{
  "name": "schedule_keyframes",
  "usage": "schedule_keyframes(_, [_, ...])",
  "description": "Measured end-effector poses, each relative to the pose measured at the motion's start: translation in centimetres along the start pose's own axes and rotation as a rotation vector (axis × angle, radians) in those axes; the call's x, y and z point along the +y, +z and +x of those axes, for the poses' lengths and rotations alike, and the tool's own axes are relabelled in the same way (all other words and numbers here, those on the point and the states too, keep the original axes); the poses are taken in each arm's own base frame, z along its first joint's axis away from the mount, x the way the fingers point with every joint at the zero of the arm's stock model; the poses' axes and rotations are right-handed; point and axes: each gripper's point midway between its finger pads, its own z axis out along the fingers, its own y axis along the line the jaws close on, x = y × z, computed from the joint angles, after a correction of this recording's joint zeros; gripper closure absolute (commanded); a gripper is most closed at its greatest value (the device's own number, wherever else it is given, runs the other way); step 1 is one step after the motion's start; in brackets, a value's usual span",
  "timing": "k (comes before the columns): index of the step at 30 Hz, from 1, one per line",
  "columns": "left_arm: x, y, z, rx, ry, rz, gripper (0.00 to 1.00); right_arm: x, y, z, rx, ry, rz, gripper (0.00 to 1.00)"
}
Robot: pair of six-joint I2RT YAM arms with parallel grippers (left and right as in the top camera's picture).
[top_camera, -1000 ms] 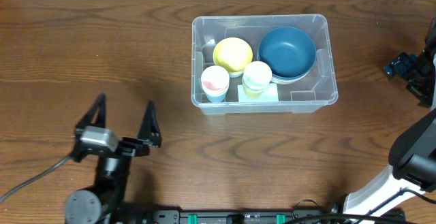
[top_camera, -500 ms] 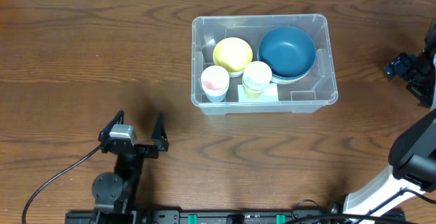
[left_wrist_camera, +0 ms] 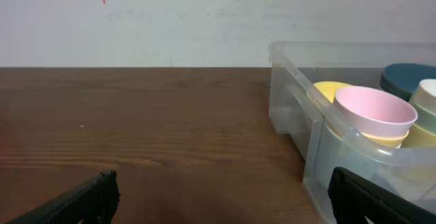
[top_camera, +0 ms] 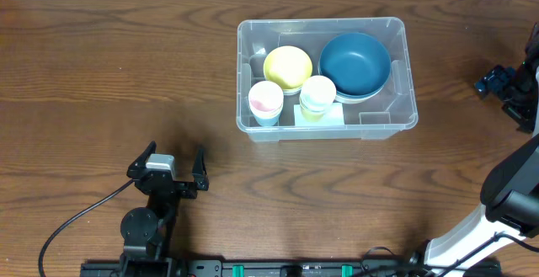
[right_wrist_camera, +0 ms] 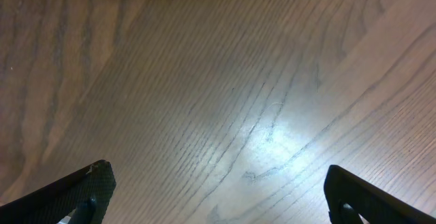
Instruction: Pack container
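Note:
The clear plastic container [top_camera: 406,66] stands on the wooden table at centre right. It holds a blue bowl [top_camera: 354,62], a yellow bowl [top_camera: 287,66], a pink cup [top_camera: 265,100] and a pale yellow cup [top_camera: 317,96]. In the left wrist view the container [left_wrist_camera: 306,125] is at the right, with the pink cup [left_wrist_camera: 375,112] inside. My left gripper [top_camera: 171,159] is open and empty near the table's front edge, left of the container. My right gripper [top_camera: 497,83] is at the far right edge; the right wrist view [right_wrist_camera: 218,190] shows it open over bare wood.
A white label [top_camera: 324,119] lies on the container's front inner side. A black cable [top_camera: 72,222] runs from the left arm to the front edge. The right arm's white base [top_camera: 472,235] stands at the front right corner.
My left gripper has drawn back toward the front edge and shifted a little to the right. The container and right arm have not moved.

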Motion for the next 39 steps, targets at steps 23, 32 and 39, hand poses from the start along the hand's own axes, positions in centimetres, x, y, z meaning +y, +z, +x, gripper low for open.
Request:
schedule_keyframes(23, [0.1,0.0,0.0,-0.001,0.011,-0.005,0.02,0.0,0.0,0.0,0.000,0.000,0.000,0.01])
schedule_keyframes(32, [0.1,0.0,0.0,-0.001,0.011,-0.005,0.02,0.2,0.0,0.1,-0.001,-0.005,0.000,0.01])
schedule_keyframes(39, [0.1,0.0,0.0,-0.001,0.011,-0.005,0.02,3.5,-2.1,1.8,-0.045,-0.100,-0.034,0.01])
